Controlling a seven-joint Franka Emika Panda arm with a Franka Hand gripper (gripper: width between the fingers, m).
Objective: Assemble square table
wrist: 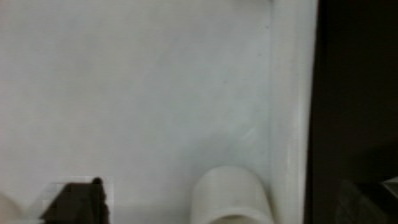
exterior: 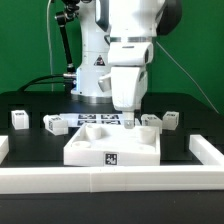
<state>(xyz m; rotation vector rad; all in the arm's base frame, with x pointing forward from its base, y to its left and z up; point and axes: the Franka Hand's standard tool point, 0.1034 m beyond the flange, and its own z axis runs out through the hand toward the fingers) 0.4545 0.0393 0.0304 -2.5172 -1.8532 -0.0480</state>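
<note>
Past the border wall (exterior: pixel 112 180) at the bottom, we see the tabletop (exterior: pixel 100 145) lower centre, recesses up, presumably to take legs. Our gripper (exterior: pixel 130 122) meets its far right part, fingers (wrist: pixel 75 200) apart, empty. A leg (exterior: pixel 19 119) waits mid-left.

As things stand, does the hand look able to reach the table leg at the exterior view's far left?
Probably yes. That leg stands alone, with nothing over it or against it. The hand hangs over the far edge of the square tabletop, so it would likely only have to lift and cross sideways.
</note>
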